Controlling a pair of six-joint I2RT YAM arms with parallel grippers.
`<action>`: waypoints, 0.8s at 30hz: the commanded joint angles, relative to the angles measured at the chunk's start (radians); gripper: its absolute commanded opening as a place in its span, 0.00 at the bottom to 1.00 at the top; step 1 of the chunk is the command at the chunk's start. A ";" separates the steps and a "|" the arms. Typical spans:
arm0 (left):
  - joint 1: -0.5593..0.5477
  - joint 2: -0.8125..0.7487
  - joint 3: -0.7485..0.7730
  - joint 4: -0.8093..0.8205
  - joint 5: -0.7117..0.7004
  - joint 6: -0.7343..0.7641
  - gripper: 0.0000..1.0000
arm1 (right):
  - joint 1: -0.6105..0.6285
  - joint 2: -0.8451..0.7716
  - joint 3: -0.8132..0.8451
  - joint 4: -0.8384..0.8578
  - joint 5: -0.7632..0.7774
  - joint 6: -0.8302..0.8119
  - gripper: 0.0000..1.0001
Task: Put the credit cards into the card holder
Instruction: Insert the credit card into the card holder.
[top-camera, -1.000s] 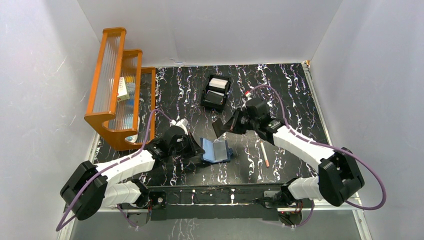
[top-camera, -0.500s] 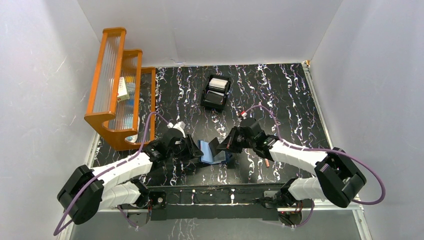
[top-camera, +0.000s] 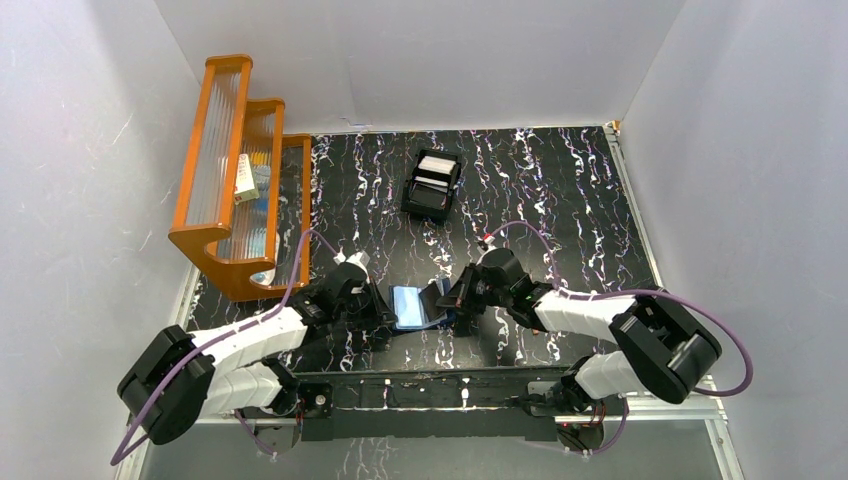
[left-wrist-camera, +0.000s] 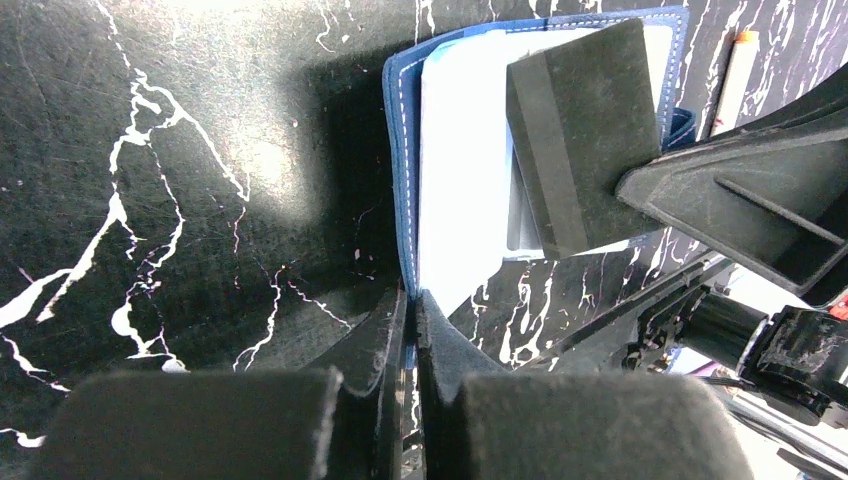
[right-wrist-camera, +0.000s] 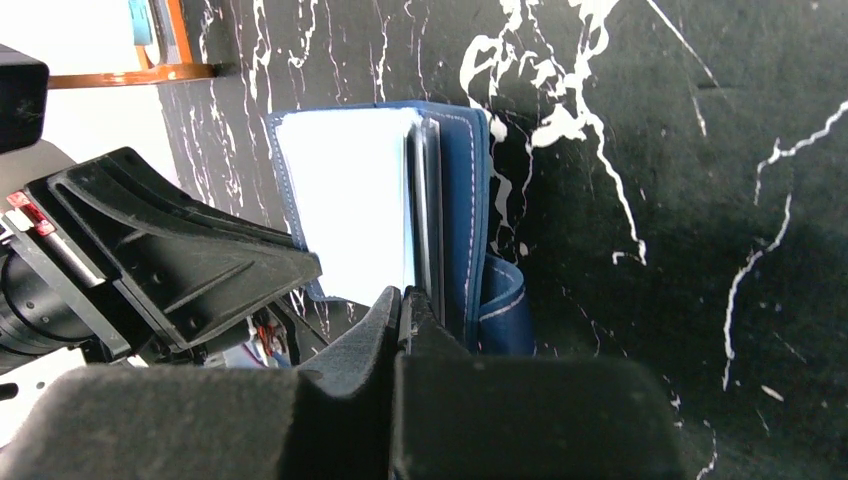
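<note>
The card holder lies open on the bench, near the front edge and between the two arms, with its pale blue lining facing up. The left hand pinches the holder's left edge, at the cover's side. The right hand pinches a dark credit card by one end (a stripe along one long side suggests its back faces up). From the left wrist view the card hangs over the lining at a tilt. From the right wrist view it shows edge-on along the stitched pockets, but I cannot tell whether its leading edge has entered a slot.

This looks like the insertion step for this card. The next move calls for lining the card's edge up with a pocket mouth and sliding it in flat while the left hand keeps the holder from skating. More pale cards sit in the black box farther back.
</note>
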 joint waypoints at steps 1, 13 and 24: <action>-0.005 0.014 0.003 -0.011 -0.007 0.025 0.00 | 0.009 0.031 -0.010 0.143 -0.009 -0.029 0.00; -0.004 0.051 0.011 -0.016 -0.005 0.046 0.00 | 0.027 0.090 -0.027 0.251 -0.053 -0.078 0.00; -0.003 0.045 0.001 -0.006 0.003 0.044 0.00 | 0.036 0.132 -0.050 0.370 -0.087 -0.126 0.01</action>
